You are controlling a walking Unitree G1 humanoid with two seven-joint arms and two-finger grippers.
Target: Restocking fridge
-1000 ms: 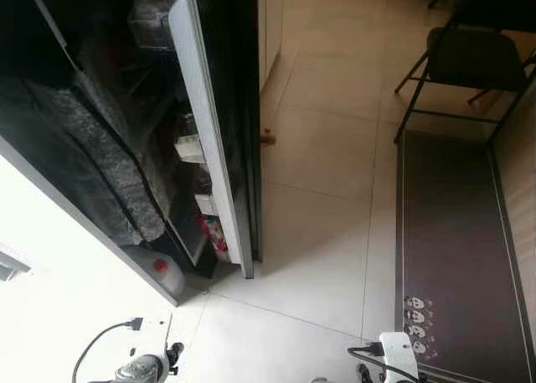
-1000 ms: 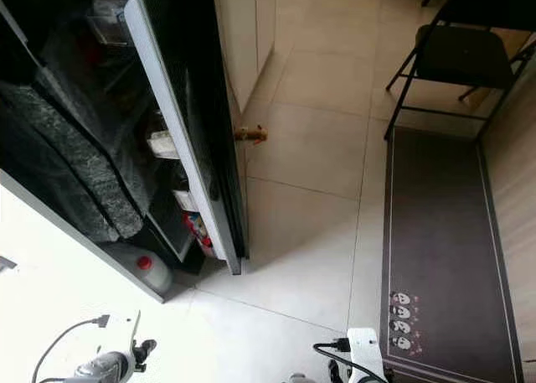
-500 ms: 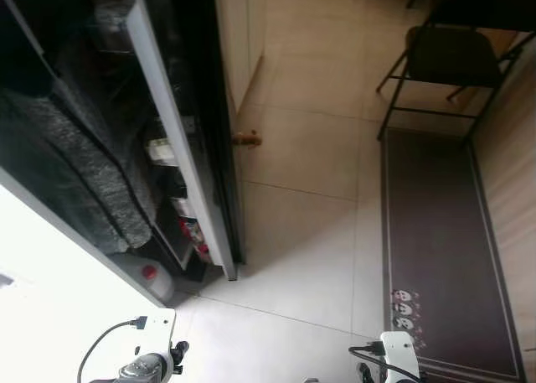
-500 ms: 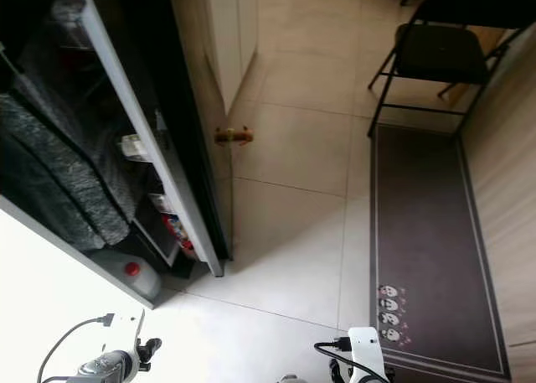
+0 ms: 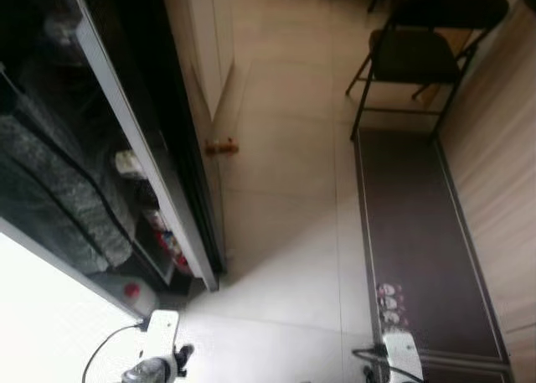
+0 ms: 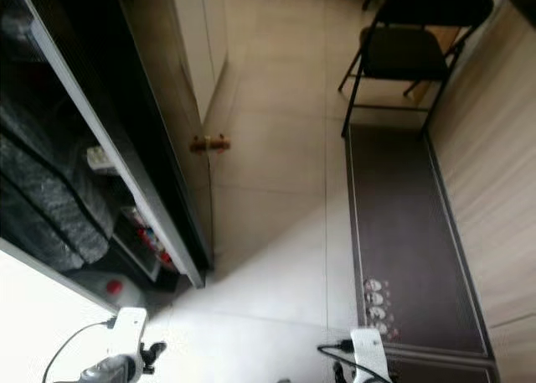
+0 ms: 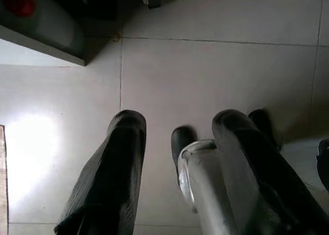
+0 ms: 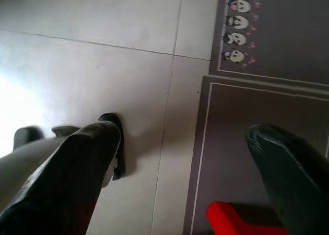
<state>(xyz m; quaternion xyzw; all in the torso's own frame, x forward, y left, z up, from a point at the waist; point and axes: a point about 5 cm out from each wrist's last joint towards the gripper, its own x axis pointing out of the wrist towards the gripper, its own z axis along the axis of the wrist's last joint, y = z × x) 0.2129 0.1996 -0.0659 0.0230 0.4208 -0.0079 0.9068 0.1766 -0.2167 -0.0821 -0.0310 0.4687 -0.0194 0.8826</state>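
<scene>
The open fridge point(image 5: 59, 190) stands at the left, dark inside, with a grey speckled bulk in it. Its door point(image 5: 142, 148) swings out towards me, and small packs sit on the door shelves point(image 5: 127, 163). A jug with a red cap point(image 5: 134, 292) stands at the bottom of the fridge; it appears too in the left wrist view as a jug point(image 7: 31, 14). My left gripper point(image 7: 180, 119) hangs open over the pale tiles. My right gripper point(image 8: 185, 132) is open above the mat's edge, nothing between its fingers point(image 8: 77, 168).
A black folding chair point(image 5: 419, 48) stands at the back right. A dark mat point(image 5: 419, 232) with panda prints runs along the wooden wall point(image 5: 502, 148). A brown door handle sticks out by the white cupboard point(image 5: 201, 39). Something red point(image 8: 241, 222) lies low beside my right gripper.
The whole picture has slid left and blurred, so the camera has turned right. The fridge, chair and mat themselves have not moved. Both arms hang as before.
</scene>
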